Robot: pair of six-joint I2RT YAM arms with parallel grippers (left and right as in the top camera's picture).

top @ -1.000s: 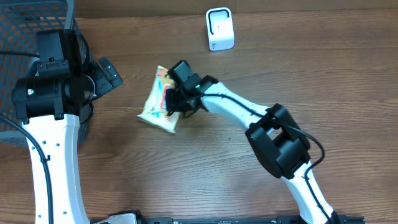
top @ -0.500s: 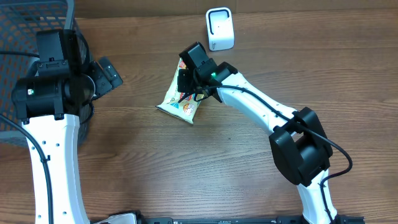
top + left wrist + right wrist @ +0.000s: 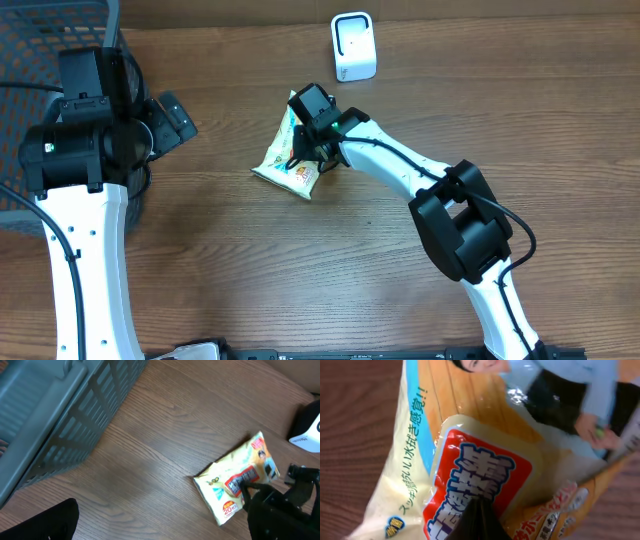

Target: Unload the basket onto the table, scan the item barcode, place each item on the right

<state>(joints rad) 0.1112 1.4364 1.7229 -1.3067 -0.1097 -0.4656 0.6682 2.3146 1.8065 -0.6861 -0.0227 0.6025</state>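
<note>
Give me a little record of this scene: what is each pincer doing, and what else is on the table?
right pincer: shut, empty, over the packet
packet: yellow printed pouch, mid-table, tilted
left pincer: open, empty, beside the basket
scanner: white, near the far edge, apart from the packet
table: brown wood
barcode: not visible in any view

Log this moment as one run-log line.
right gripper: shut, empty, over packet | left gripper: open, empty, beside basket | scanner: apart from packet | barcode: not visible
</note>
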